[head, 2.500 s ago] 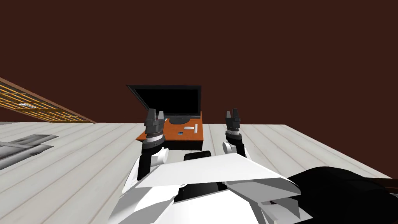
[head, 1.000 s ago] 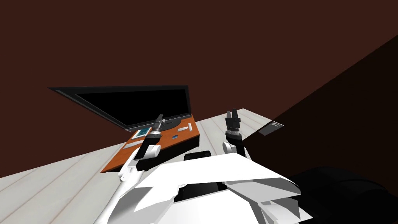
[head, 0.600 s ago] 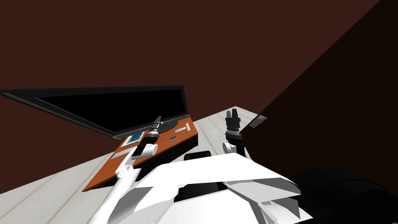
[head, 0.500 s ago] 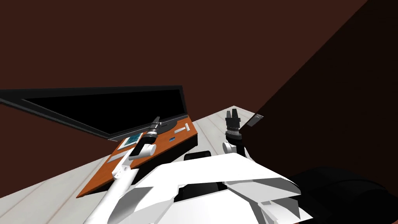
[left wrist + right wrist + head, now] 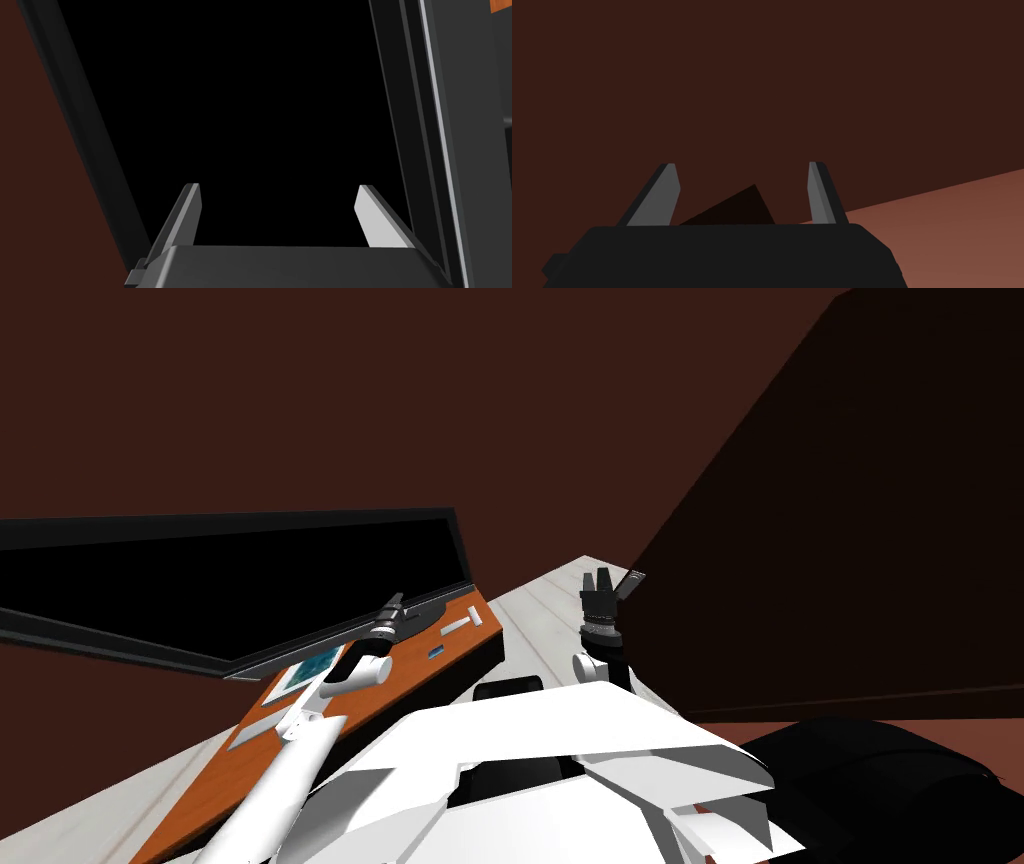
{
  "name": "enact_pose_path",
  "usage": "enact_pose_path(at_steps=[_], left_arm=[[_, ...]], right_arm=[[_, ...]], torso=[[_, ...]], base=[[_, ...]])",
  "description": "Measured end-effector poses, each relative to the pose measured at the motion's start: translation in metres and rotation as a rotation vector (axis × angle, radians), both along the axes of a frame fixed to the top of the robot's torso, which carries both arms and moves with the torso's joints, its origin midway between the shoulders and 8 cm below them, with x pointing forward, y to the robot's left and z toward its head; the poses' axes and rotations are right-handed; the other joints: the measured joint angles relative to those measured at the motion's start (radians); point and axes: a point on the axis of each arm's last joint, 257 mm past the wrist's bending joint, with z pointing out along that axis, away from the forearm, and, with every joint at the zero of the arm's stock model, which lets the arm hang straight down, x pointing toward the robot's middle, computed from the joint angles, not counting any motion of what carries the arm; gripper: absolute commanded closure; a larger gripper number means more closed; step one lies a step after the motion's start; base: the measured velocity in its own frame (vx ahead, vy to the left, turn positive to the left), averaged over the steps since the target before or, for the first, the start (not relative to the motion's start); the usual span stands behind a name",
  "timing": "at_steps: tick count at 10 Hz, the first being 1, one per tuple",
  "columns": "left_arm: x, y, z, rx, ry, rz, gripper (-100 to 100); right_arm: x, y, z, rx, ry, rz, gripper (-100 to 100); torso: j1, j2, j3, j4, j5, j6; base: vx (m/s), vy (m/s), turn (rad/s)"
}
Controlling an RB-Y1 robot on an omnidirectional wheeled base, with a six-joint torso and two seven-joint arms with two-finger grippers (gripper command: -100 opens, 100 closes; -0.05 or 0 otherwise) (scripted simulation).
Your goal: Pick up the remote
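Right pincer (image 5: 598, 581) is raised just beyond the chest, fingers apart, nothing between them. Left arm reaches out over the orange worktop (image 5: 400, 675). Left pincer (image 5: 389, 608) is also spread and empty, close to the foot of the TV (image 5: 250, 578), facing its black screen. Remote (image 5: 460, 622) (pale slim bar, best reading) lies flat on the worktop, to the right of the left pincer and apart from it. Dark brown wall (image 5: 500, 388) behind.

A living room, shown by the television (image 5: 250, 588) on an orange stand (image 5: 410, 673).

TV (image 5: 200, 578) cut off left; left hand (image 5: 392, 602) overlaps stand (image 5: 425, 666).
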Motion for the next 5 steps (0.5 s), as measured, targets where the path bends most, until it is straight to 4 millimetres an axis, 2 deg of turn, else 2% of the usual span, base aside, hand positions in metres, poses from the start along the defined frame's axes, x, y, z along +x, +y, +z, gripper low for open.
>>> enact_pose_path(at_steps=[1, 2, 3, 4, 5], left_arm=[[0.001, 0.011, -0.009, -0.013, 0.03, 0.02, -100], [0.002, 0.016, -0.019, -0.02, 0.053, 0.033, -100], [0.0, 0.029, -0.025, -0.034, 0.077, 0.058, -100], [-0.001, 0.041, -0.033, -0.046, 0.105, 0.079, -100], [-0.001, 0.047, -0.039, -0.054, 0.121, 0.09, -100]], right_arm=[[0.0, 0.0, 0.0, 0.0, 0.0, 0.0, 0], [0.0, 0.0, 0.0, 0.0, 0.0, 0.0, 0], [0.0, 0.0, 0.0, 0.0, 0.0, 0.0, 0], [0.0, 0.0, 0.0, 0.0, 0.0, 0.0, 0], [0.0, 0.0, 0.0, 0.0, 0.0, 0.0, 0]], torso=[[0.0, -0.001, 0.0, 0.0, 0.0, -0.001], [-0.001, -0.002, -0.001, 0.0, 0.0, -0.002], [-0.001, -0.002, -0.001, 0.0, 0.0, 0.0], [-0.001, -0.002, -0.001, 0.0, 0.0, -0.001], [-0.001, -0.002, -0.001, 0.0, 0.0, -0.002]], base=[[-0.016, 0.017, 0.034], [-0.029, 0.024, -0.389], [-0.038, 0.034, -0.222], [-0.018, 0.018, 0.054], [-0.026, 0.021, -0.327]])
